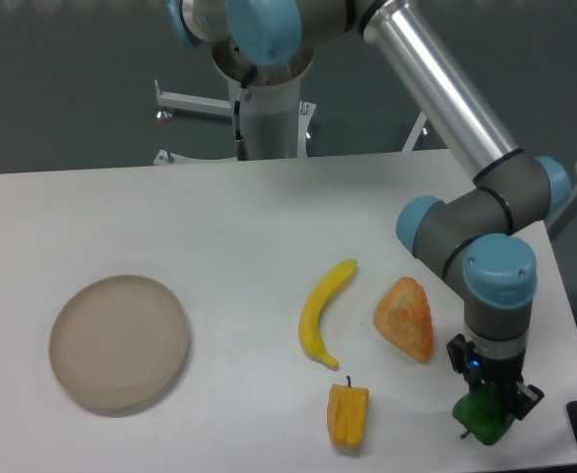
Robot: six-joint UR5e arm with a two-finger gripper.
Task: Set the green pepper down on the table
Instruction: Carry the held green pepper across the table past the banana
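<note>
The green pepper (482,418) is at the front right of the white table (249,227), over or touching the tabletop; I cannot tell which. My gripper (489,394) comes down on it from above at a slight tilt and is shut on it, its dark fingers on either side of the pepper's top. Part of the pepper is hidden behind the fingers.
A yellow-orange pepper (348,414) lies near the front edge, left of the gripper. A banana (324,313) and an orange wedge-shaped food piece (406,318) lie mid-table. A round beige plate (119,340) sits at the left. The table's right edge is close to the gripper.
</note>
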